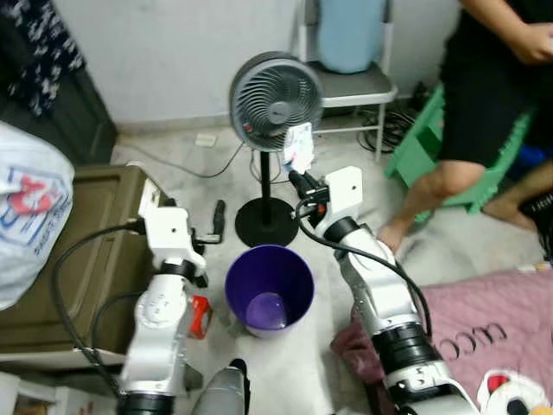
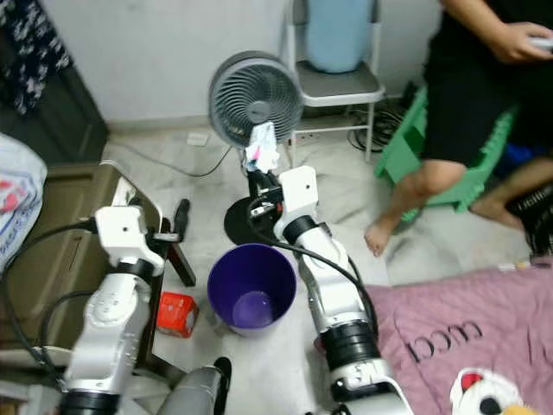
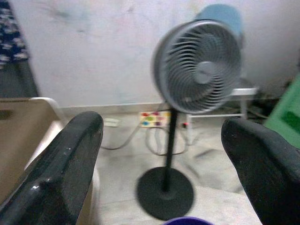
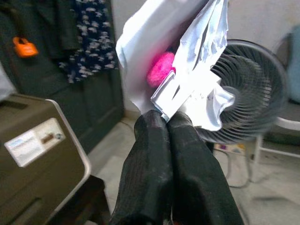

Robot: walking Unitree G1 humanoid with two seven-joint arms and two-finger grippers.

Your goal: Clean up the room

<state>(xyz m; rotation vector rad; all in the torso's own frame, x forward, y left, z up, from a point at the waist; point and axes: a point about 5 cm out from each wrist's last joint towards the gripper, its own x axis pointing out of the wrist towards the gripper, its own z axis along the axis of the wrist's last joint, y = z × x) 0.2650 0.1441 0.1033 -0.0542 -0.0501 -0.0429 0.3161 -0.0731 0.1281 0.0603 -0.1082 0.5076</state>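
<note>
A crumpled white wrapper [image 4: 180, 70] with a pink patch sits pinched between the closed fingers of our right gripper [image 1: 295, 179], raised above and just behind the purple bin [image 1: 269, 288], in front of the standing fan [image 1: 275, 102]. Our left gripper [image 1: 219, 220] hangs beside the bin with its fingers [image 3: 61, 168] spread apart, holding nothing. A red box [image 2: 175, 314] lies on the floor near the bin. A person's legs [image 1: 436, 186] stand by a green crate [image 1: 417, 149].
</note>
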